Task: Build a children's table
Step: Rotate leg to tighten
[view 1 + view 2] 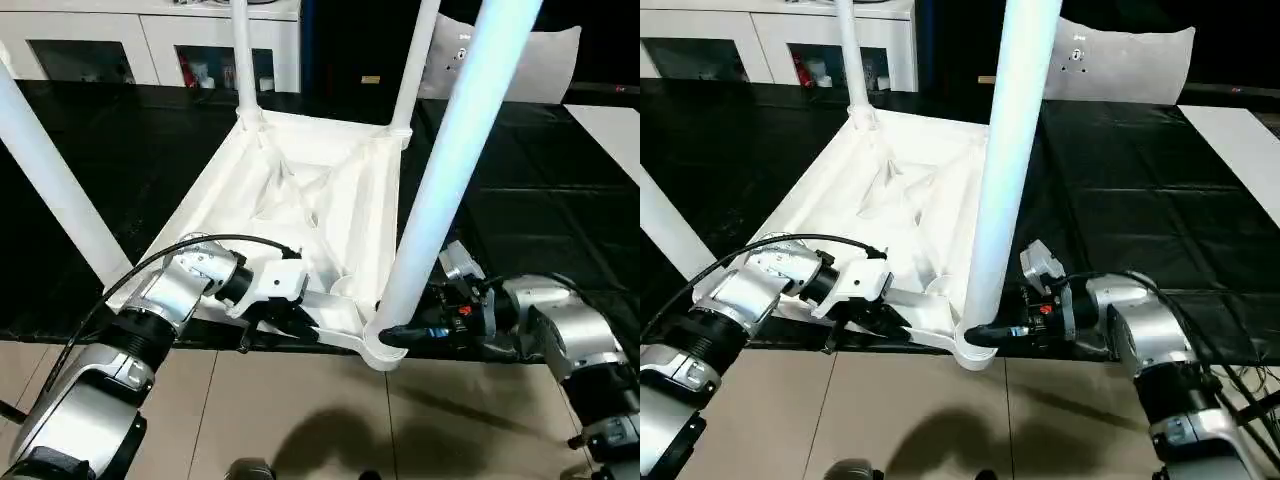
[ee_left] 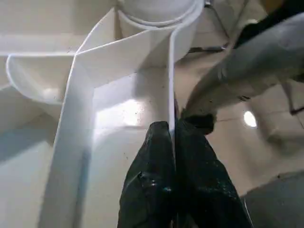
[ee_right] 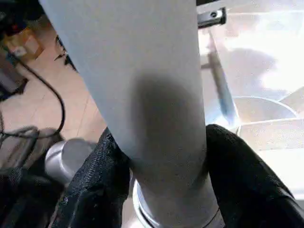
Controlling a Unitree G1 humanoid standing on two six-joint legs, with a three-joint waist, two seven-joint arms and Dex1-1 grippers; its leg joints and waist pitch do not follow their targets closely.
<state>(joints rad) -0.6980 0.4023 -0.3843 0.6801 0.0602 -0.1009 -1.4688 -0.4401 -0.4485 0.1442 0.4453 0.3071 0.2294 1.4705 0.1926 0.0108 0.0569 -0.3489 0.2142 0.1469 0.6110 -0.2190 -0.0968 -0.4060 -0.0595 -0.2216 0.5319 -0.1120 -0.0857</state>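
Upturned children's table [image 1: 310, 200] on black-covered bench [image 1: 520, 200]

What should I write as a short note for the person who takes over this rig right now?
Left gripper: shut on the near rim of the table top, which lies upside down on the black surface.
Right gripper: closed around the base of the near right leg, at its corner socket.
Done: four legs stand upright in the corners.
Left: whether this leg is fully seated cannot be told; check it, then turn the table over.
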